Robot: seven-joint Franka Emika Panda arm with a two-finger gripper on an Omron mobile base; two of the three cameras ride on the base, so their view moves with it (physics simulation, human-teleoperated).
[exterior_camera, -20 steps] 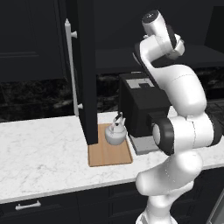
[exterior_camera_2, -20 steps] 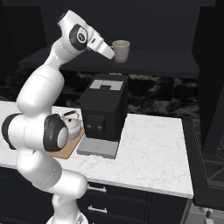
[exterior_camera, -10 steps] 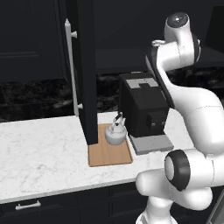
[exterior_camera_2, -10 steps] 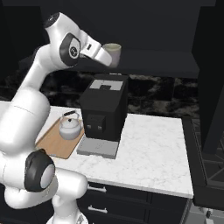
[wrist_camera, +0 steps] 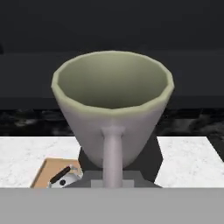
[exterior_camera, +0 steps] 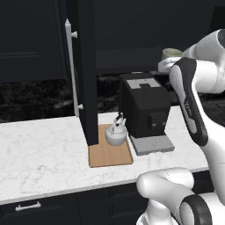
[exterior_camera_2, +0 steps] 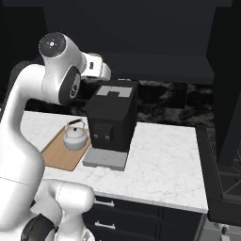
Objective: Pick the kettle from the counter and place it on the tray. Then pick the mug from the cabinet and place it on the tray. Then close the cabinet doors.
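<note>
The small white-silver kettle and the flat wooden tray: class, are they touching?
Touching. The left base view shows the small white-silver kettle sitting directly on the flat light-brown wooden tray, no gap beneath it.

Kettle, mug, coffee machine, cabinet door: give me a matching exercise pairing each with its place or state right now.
Things:
1. kettle
2. mug
3. coffee machine
4. cabinet door

Places or states:
A. held up in the air by the gripper
B. standing open
C. on the counter, right of the tray
D. sitting on the tray

Pairs: 1-D, 2-A, 3-C, 4-B
</note>
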